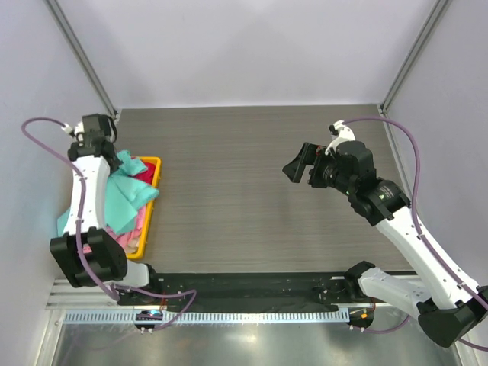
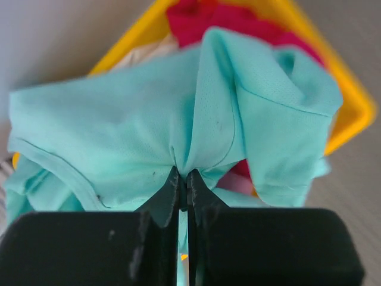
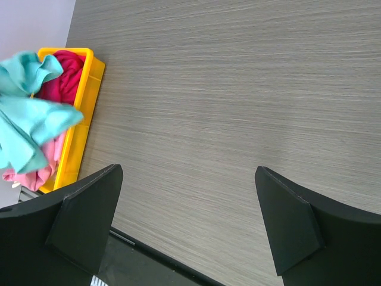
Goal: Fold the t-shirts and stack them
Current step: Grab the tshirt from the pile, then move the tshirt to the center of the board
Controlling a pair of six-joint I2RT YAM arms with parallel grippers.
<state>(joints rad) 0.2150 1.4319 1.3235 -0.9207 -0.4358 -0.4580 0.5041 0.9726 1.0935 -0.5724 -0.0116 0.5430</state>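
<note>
One shirt is in hand: my left gripper (image 2: 183, 179) is clenched on a pinch of the teal t-shirt (image 2: 178, 107). The shirt hangs bunched just above the yellow bin (image 1: 155, 164), over the magenta-red t-shirt (image 1: 142, 171) and the light pink t-shirt (image 1: 123, 232) lying in the bin. I judge this the pick-out step, with folding not yet begun. Next I must carry it onto the bare tabletop (image 1: 244, 191) beside the bin and spread it flat. My right gripper (image 3: 187, 173) hovers well apart from the bin, jaws wide and empty. The crumpled teal cloth trails roughly along the bin's length; I cannot tell which way its collar points.
</note>
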